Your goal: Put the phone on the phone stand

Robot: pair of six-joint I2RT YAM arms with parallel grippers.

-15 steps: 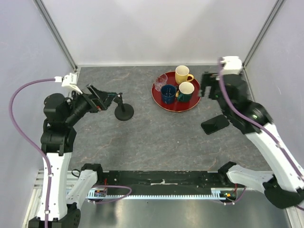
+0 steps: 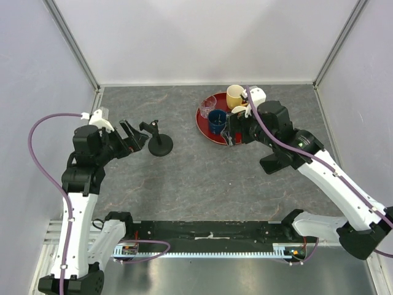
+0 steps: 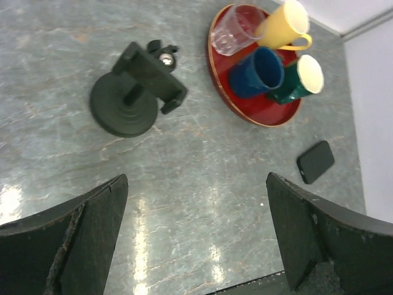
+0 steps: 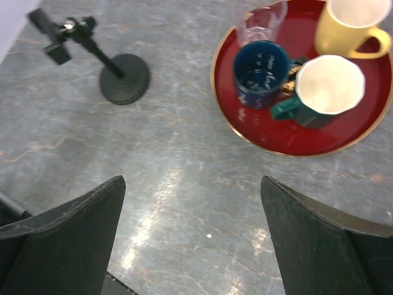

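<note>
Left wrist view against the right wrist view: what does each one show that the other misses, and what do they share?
Only the left wrist view shows the phone, lying flat on the table apart from the red tray, and the open left pincer. Only the right wrist view shows the open right pincer; no phone appears there. Both show the phone stand, with nothing on it, and the tray holding a yellow mug, a blue mug, a green mug and a clear glass.

Seen from above, the right arm (image 2: 332,177) hides part of the phone (image 2: 270,166) and the red tray's (image 2: 202,122) three o'clock half.
</note>
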